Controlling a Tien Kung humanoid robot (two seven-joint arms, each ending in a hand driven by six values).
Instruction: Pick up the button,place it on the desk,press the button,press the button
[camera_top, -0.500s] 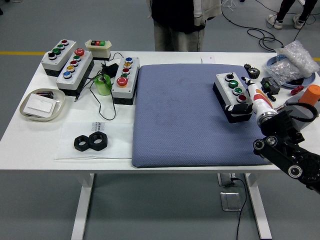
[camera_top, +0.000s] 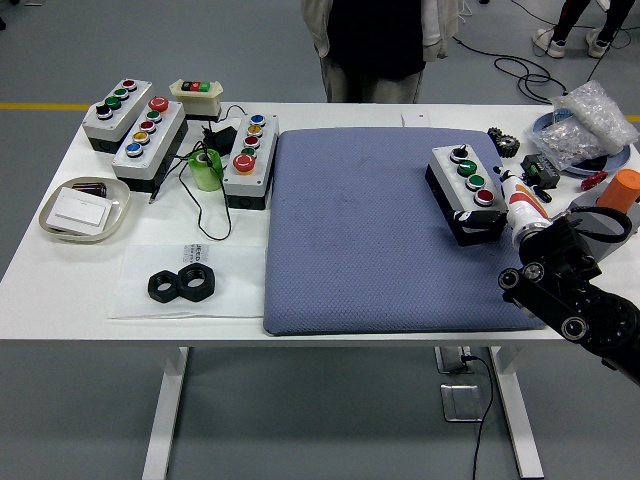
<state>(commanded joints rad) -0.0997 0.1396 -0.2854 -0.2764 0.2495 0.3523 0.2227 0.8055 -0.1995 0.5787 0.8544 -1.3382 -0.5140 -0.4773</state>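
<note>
Sitting on blue mat (camera_top: 370, 230): button box (camera_top: 466, 193), at mat's right edge | right robot hand (camera_top: 522, 205) touching box's right side, grip state can't tell | person (camera_top: 378, 45) behind counter (camera_top: 60, 270)

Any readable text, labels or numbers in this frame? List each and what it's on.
Nothing can be read with confidence.
Small black print on the clear plastic sheet, just above the two black hex nuts: too small and blurred to read.
White card in the beige oval tray: no print visible.
White-topped grey button boxes, including the one on the blue padded mat: no legible markings.
White and orange right hand: no legible markings.
</note>
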